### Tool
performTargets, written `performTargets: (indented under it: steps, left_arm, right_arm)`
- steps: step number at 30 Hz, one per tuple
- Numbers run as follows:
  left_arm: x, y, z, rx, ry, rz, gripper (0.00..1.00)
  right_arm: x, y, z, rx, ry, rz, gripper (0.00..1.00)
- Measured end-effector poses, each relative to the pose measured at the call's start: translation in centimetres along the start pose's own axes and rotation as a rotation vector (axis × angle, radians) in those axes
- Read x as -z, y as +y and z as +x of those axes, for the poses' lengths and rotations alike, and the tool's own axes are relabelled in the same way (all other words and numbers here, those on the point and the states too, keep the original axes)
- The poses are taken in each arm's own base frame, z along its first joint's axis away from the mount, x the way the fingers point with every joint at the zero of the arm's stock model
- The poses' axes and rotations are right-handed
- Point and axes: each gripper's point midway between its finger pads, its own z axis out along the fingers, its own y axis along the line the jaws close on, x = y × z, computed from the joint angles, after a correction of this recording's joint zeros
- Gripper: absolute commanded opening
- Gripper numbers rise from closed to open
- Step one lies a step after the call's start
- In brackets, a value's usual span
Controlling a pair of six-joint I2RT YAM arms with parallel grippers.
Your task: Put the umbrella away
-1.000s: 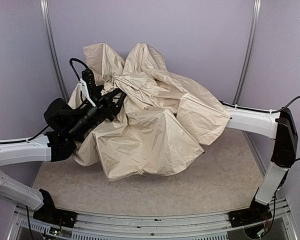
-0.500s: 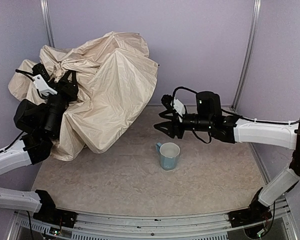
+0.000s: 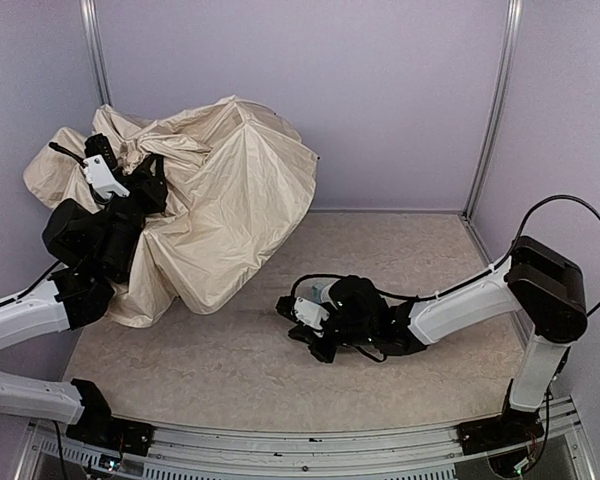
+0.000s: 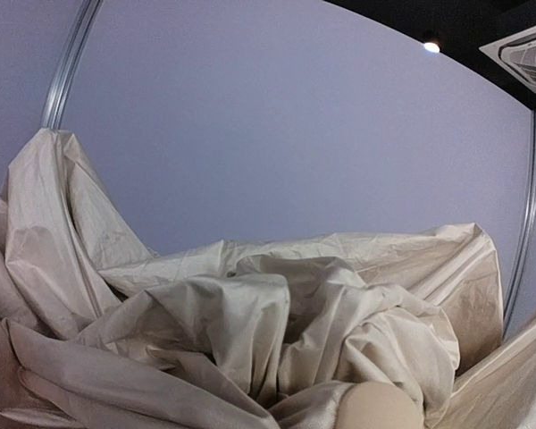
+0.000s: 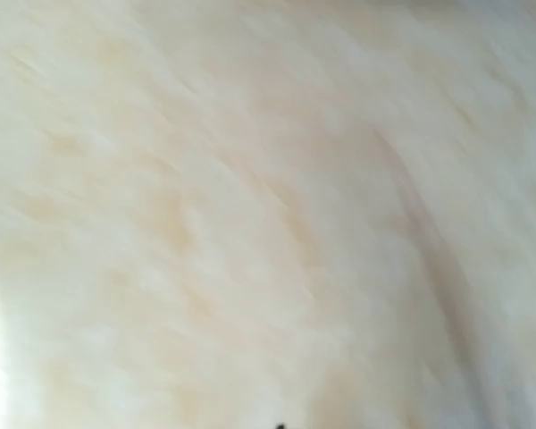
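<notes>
The umbrella (image 3: 230, 190) is a crumpled heap of cream-beige fabric, lifted at the back left against the wall. My left gripper (image 3: 152, 185) is buried in its folds and holds it up. The left wrist view shows bunched fabric (image 4: 277, 331) and the rounded beige handle (image 4: 380, 409) at the bottom edge; the fingers are hidden. My right gripper (image 3: 298, 328) lies low on the table near the middle, pointing left. Its wrist view shows just blurred pale tabletop, so the jaws cannot be seen there.
A sliver of the light-blue mug (image 3: 324, 291) shows behind the right wrist, mostly covered by it. The beige marbled table (image 3: 230, 380) ends at a metal rail at the front. Purple walls with metal posts (image 3: 490, 120) close the back and sides.
The left arm swung the umbrella from the table's middle to the back left. The right arm came out from under the fabric, dropped to the table by the mug, and its jaws closed.
</notes>
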Motion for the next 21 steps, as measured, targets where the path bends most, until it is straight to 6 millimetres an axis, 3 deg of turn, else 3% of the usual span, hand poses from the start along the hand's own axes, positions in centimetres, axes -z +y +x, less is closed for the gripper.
performTargets:
  steps: [5,10,16,21]
  left_arm:
    - [0.0,-0.1,0.3,-0.004,0.007,0.002,0.01]
    - [-0.1,-0.2,0.4,-0.007,0.01,0.009,0.01]
    - [-0.3,-0.3,0.8,-0.014,0.015,0.019,0.02]
    - [-0.4,-0.5,1.1,-0.017,0.021,0.029,0.02]
  right_arm:
    - [-0.8,-2.2,3.0,0.005,0.053,0.152,0.0]
    - [-1.0,-3.2,3.3,0.024,0.044,0.217,0.0]
    - [-1.0,-2.9,2.8,0.048,0.011,0.224,0.0]
    - [-0.3,-1.7,5.7,0.061,0.066,0.207,0.0]
